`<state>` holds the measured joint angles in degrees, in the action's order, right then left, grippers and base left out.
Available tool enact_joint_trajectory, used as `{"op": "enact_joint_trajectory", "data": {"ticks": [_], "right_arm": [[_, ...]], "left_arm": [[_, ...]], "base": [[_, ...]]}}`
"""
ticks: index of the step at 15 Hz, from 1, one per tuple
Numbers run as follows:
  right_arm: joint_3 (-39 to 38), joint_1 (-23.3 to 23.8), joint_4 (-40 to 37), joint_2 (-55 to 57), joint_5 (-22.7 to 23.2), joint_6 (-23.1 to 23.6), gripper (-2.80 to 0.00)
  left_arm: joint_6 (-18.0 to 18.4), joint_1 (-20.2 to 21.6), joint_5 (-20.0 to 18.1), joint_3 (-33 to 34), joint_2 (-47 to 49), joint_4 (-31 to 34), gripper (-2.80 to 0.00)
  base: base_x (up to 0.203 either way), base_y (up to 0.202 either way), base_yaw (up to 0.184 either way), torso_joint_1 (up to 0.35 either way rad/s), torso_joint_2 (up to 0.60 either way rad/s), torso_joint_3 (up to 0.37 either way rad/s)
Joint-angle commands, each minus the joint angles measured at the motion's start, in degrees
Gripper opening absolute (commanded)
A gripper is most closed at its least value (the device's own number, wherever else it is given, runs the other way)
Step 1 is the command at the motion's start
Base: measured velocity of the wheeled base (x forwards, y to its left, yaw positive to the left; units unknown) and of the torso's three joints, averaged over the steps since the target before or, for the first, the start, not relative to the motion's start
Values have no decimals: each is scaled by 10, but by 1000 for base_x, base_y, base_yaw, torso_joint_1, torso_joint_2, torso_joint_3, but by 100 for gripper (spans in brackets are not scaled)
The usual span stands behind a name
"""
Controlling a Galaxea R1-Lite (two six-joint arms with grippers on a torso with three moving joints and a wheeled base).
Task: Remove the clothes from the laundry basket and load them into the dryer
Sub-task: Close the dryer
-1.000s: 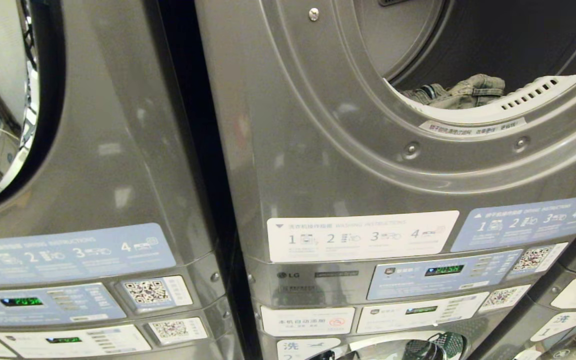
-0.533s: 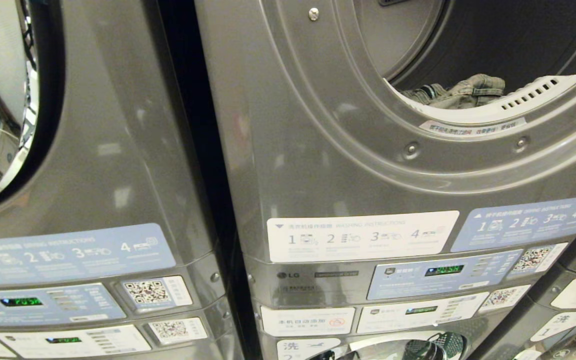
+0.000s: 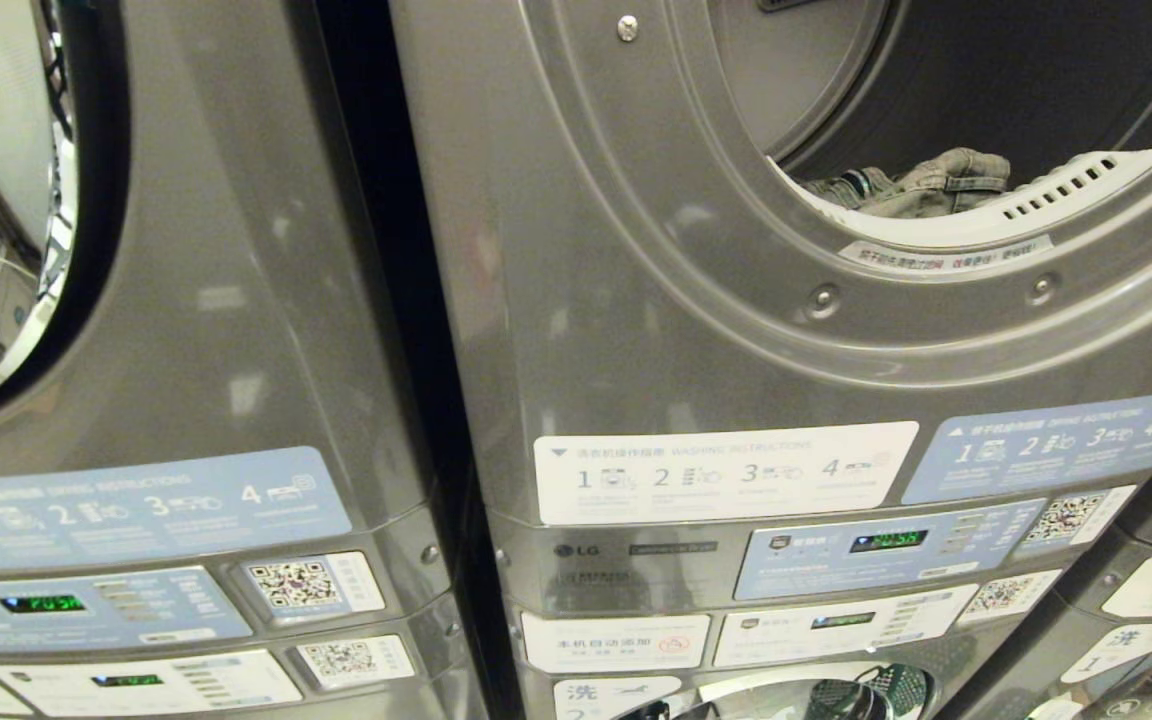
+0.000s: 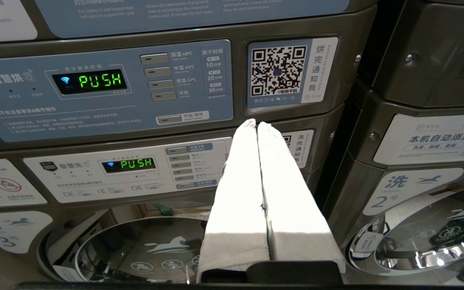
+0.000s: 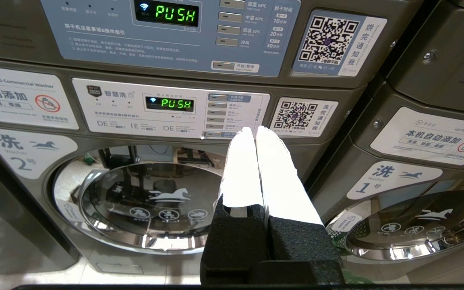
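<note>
Your left gripper (image 4: 256, 125) pressed together, empty, control panel (image 4: 103, 88) ahead, right gripper (image 5: 255, 131) likewise, clothes (image 3: 921, 180) in dryer (image 3: 736, 300).

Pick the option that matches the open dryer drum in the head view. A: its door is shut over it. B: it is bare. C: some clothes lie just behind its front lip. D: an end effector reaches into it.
C: a crumpled grey-green garment lies in the dryer just behind the white vented lip of the open drum, and no end effector appears in that view.
</note>
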<state>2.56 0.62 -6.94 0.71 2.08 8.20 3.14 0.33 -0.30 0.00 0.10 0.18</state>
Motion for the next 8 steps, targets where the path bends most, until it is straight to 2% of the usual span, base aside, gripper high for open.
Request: {"op": "enact_joint_trajectory", "data": {"ticks": [1, 6, 8], "right_arm": [[0, 0, -1, 1, 0, 1, -280], [0, 0, -1, 12, 1, 1, -280], [0, 0, -1, 17, 1, 1, -280]], "left_arm": [[5, 0, -1, 0, 0, 0, -280], [-1, 0, 1, 1, 0, 0, -280], [-17, 0, 4, 1, 0, 0, -280]], "base": [[0, 0, 0, 0, 0, 0], [0, 0, 0, 0, 0, 0], [-1, -130, 4, 4, -1, 2]]}}
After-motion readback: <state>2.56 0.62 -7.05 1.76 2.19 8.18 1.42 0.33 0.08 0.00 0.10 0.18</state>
